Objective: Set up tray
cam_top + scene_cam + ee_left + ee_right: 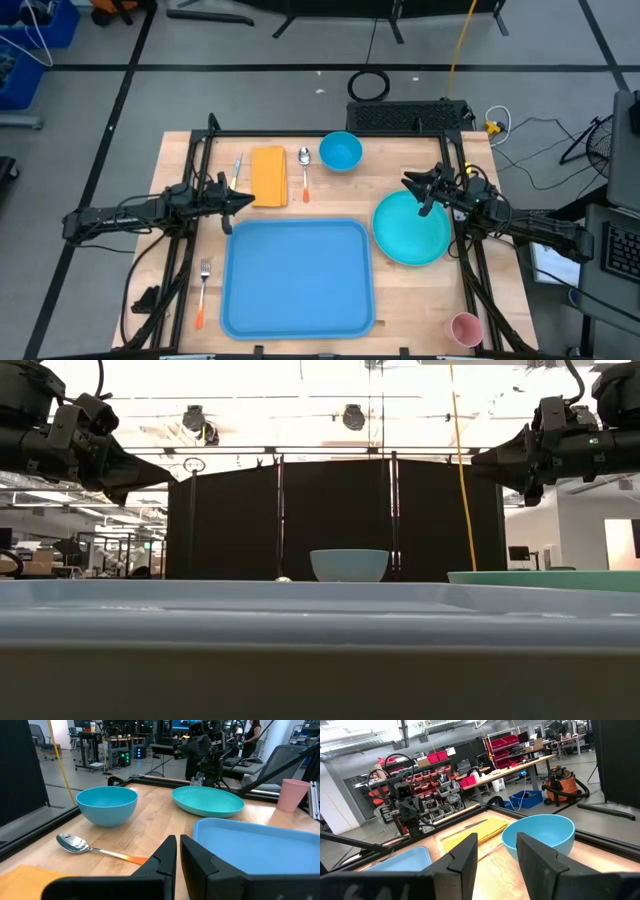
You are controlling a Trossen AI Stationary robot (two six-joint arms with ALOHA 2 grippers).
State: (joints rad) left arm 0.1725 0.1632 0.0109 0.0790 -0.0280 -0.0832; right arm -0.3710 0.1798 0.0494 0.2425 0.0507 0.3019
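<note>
Two hands hover above the wooden tabletop (400, 300), neither holding anything. Left hand (245, 199), fingers pressed nearly together, hangs just off the far left corner of the light-blue tray (297, 277), which lies flat in the middle of the tabletop. Beyond this hand lie a knife (237, 168), an orange napkin (269, 176) and a spoon (305, 172); a fork (202, 291) lies nearer, left of the tray. Right hand (411, 181), fingers spread, hangs over the far edge of the teal plate (410, 235), which sits just right of the tray. Left of this hand stands a blue bowl (340, 151); a pink cup (465, 328) stands at the near right corner.
</note>
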